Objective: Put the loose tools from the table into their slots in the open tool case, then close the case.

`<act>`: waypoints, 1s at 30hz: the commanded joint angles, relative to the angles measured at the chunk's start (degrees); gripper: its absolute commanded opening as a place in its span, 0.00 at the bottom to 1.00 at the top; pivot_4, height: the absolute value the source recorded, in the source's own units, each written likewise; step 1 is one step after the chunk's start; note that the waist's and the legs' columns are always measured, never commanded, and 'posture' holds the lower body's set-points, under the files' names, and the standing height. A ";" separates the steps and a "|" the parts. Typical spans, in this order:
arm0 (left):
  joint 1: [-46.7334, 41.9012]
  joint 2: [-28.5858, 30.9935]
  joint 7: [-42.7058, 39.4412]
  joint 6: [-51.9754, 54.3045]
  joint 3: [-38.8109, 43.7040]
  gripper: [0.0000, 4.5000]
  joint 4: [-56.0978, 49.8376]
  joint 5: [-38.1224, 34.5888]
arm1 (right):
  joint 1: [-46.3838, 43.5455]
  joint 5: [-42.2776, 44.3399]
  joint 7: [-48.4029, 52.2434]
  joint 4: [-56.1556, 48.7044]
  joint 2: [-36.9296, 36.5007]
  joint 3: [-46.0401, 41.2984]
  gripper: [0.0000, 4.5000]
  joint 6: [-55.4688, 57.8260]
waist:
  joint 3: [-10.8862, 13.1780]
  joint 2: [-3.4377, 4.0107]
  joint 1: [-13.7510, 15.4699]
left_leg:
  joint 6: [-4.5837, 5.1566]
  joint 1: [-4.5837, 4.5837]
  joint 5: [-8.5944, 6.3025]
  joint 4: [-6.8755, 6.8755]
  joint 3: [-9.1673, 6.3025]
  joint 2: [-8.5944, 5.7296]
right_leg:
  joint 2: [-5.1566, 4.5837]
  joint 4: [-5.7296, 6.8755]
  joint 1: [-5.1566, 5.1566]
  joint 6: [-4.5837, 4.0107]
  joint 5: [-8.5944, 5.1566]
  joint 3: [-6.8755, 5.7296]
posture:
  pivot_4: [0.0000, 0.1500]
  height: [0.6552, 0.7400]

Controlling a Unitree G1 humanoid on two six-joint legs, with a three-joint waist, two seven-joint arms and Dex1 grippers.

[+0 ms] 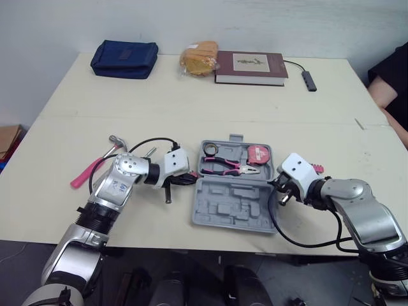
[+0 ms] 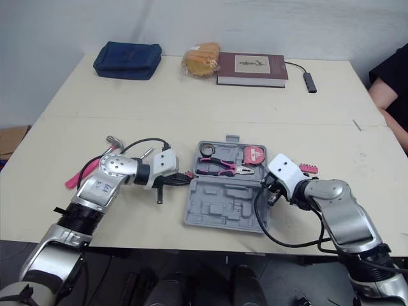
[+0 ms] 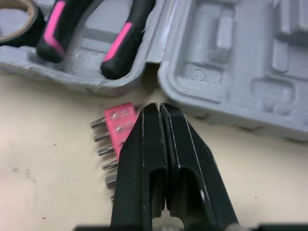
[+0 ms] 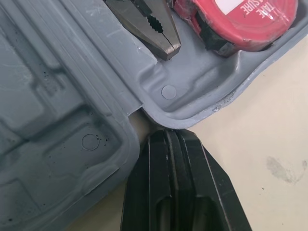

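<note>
The left end effector (image 3: pixel 160 107) and right end effector (image 4: pixel 168 134) sat pinched shut at either end of the open tool case's (image 1: pixel 236 207) hinge, while a hammer (image 1: pixel 95 166) and bit holder (image 3: pixel 120 122) lay loose on the surface (image 1: pixel 191 95), likely needing slotting before any lid-lift.

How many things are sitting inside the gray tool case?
3: black tape roll far left, pink-handled pliers in the middle, red tape measure far right. Smaller ones may be hidden.

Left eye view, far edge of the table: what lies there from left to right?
From the left: dark blue pouch → yellow bagged packet → brown book → small dark adapter on its cable.
</note>
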 commanded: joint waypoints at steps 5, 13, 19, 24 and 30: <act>3.24 1.86 0.22 1.35 1.32 0.00 -4.05 -0.71 | 0.59 1.09 -1.45 -3.41 1.26 2.74 0.01 -0.05 | 0.00 0.00 -0.20 | 0.00 0.04 -0.01 -0.01 0.01 0.07 | -0.03 0.00 0.00 0.00 0.00 0.04 | 1.00 1.00; 5.47 2.49 -0.99 2.31 1.60 0.00 -6.84 -1.66 | 0.89 1.15 -0.62 -3.97 0.74 4.51 0.01 -3.07 | -0.02 -0.03 -0.22 | 0.01 0.06 -0.02 -0.01 0.02 0.08 | -0.02 0.00 0.01 0.00 0.00 0.06 | 1.00 1.00; 8.20 3.41 -0.60 2.44 2.33 0.00 -9.70 -2.40 | 2.76 0.94 0.41 -4.43 -1.53 5.18 0.01 -5.20 | -0.03 -0.04 -0.09 | 0.02 0.07 -0.04 -0.01 0.02 0.09 | -0.06 -0.01 0.02 -0.01 0.00 0.06 | 1.00 1.00; 8.98 3.49 1.09 2.16 3.04 0.00 -10.44 -1.94 | 3.78 1.62 0.56 -4.86 -2.18 4.13 0.01 -5.08 | -0.03 -0.04 -0.01 | 0.06 0.07 -0.06 -0.01 0.02 0.08 | -0.10 -0.03 0.04 -0.01 0.00 0.06 | 1.00 1.00; 10.37 7.22 -4.41 2.87 10.52 0.00 -12.96 -10.72 | 10.83 3.53 2.60 -6.28 -6.74 -6.02 0.01 -11.53 | -0.02 -0.05 0.09 | 0.10 0.02 -0.08 -0.01 0.00 0.07 | -0.14 -0.08 0.04 -0.01 0.00 0.06 | 1.00 1.00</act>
